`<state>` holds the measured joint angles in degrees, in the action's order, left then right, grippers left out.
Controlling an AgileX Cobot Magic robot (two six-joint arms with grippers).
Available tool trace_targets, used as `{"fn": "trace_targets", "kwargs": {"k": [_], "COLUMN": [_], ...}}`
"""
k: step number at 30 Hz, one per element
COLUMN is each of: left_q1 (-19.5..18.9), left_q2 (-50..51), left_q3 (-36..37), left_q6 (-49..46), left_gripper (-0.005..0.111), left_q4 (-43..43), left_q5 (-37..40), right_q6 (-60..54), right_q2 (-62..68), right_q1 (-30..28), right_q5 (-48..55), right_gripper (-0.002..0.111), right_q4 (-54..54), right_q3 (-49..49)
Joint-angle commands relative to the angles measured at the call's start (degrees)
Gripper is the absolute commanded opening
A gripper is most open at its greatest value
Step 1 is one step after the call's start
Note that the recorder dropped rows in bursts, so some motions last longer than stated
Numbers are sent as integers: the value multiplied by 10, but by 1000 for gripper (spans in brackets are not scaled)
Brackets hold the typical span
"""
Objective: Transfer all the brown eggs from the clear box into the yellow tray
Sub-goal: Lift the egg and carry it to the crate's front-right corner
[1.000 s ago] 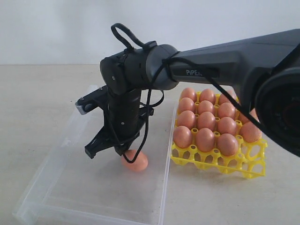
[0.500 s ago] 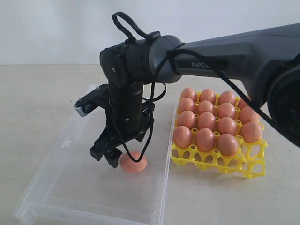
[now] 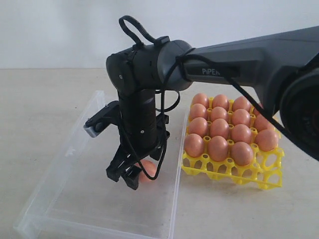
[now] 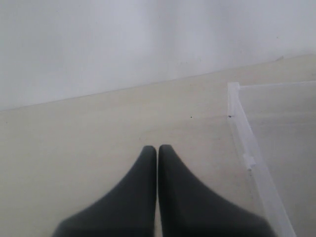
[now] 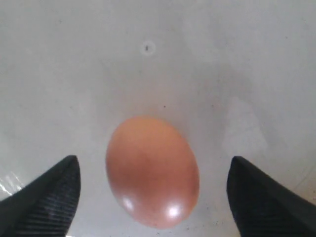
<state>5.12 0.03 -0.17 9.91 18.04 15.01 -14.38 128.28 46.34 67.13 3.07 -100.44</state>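
Jaws of the right gripper (image 3: pixel 127 178) stood wide apart, holding nothing, with the last brown egg (image 5: pixel 152 170) lying on its side directly between them on the floor of the clear box (image 3: pixel 175 194). The egg sat roughly centred in the gap, with open space between it and each finger, and neither finger touched the shell. The yellow tray (image 3: pixel 224 175) stood just outside the box wall, off to one side of the gripper, and was nearly filled with eggs (image 3: pixel 219 135); which cup stood free was hard to tell. The step in hand looked like the pickup of this one egg. To do it well, the fingers would need to drop until their pads faced the egg's widest part, stopping short of the thin plastic floor. The close should be slow and even, since a smooth egg on slick plastic would likely roll or squirt away from a lopsided squeeze. The lift should be straight up, clearing the box wall before crossing over. The left gripper (image 4: pixel 157 148) rested pressed closed and empty, with a corner of the box just ahead of it.
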Motion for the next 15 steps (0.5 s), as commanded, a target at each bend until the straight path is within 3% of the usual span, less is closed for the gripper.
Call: {"fn": "trace_targets", "kwargs": {"k": [1, 4, 5, 9, 15], "left_q1": [1, 1, 1, 1, 1], "left_q2": [0, 0, 0, 0, 0], "left_q3": [2, 2, 2, 2, 2], "left_q6": [4, 4, 4, 4, 4], "left_gripper": [1, 1, 1, 1, 1], "left_q4": [-2, -2, -2, -2, -2], "left_q5": [-4, -4, -4, -4, -4], "right_q6": [-8, -8, -4, 19, 131], "right_q2": [8, 9, 9, -7, -84], "right_q1": [-1, -1, -1, -1, -1], "right_q5": [-15, -20, -20, -58, -243], "right_gripper": [50, 9, 1, 1, 1], "right_q4": [-8, -8, -11, -9, 22], "right_q3": [-2, -2, -2, -2, 6]}}
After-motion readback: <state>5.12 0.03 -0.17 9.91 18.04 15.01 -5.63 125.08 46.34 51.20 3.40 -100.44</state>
